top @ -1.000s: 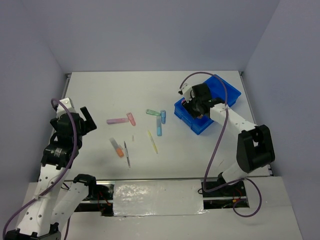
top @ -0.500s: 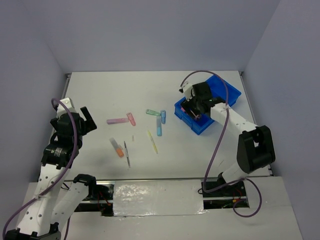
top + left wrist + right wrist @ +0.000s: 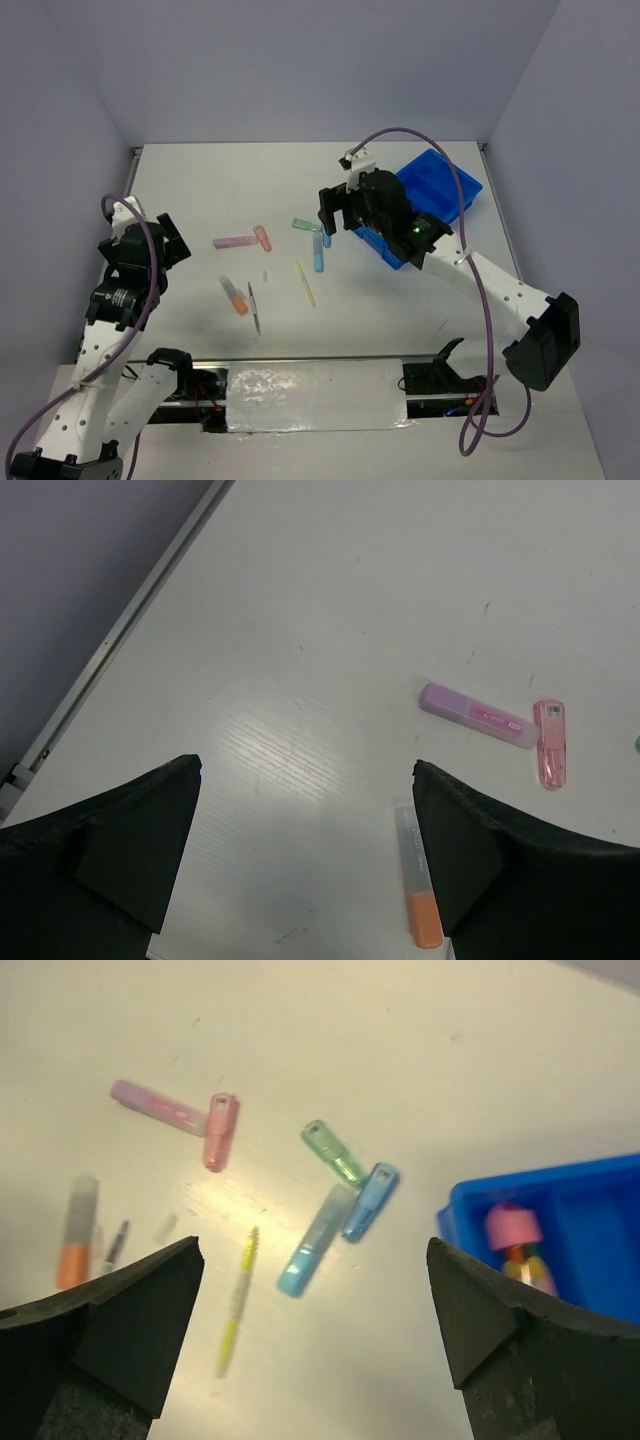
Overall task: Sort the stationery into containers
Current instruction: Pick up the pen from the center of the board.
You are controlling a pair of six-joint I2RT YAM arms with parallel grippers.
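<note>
Grey pen [image 3: 255, 308] and orange marker [image 3: 234, 296] are found nearest the arms on the white table [image 3: 200, 180], with a yellow pen [image 3: 305, 283] just to their right and a tiny clear scrap [image 3: 266, 275] between them. A little farther out, the left claw [image 3: 306, 770] is held above bare table at the left, spread wide with nothing in it. Beyond the yellow pen a long light blue marker [image 3: 318, 255] is seen, with a short blue marker [image 3: 326, 233] close against its far end and a green marker [image 3: 304, 225] at that one's tip. To their left a pink marker [image 3: 263, 237] and a lilac marker [image 3: 233, 241] lie at an angle to each other. The right claw [image 3: 313, 1247] is poised over the blue and green group, fully parted and empty.

Farthest right sits the blue tray [image 3: 445, 185], where a pink-capped piece [image 3: 514, 1226] and some other items too blurred to be told apart are already stored.

A fresh pick is judged to be the step in hand. One marker must be singled out from the crowded three, the jaws set across its barrel, and a straight descent made so that neighbours are not nudged.

Counted: eight loose pens and markers, one tray, two claws.
</note>
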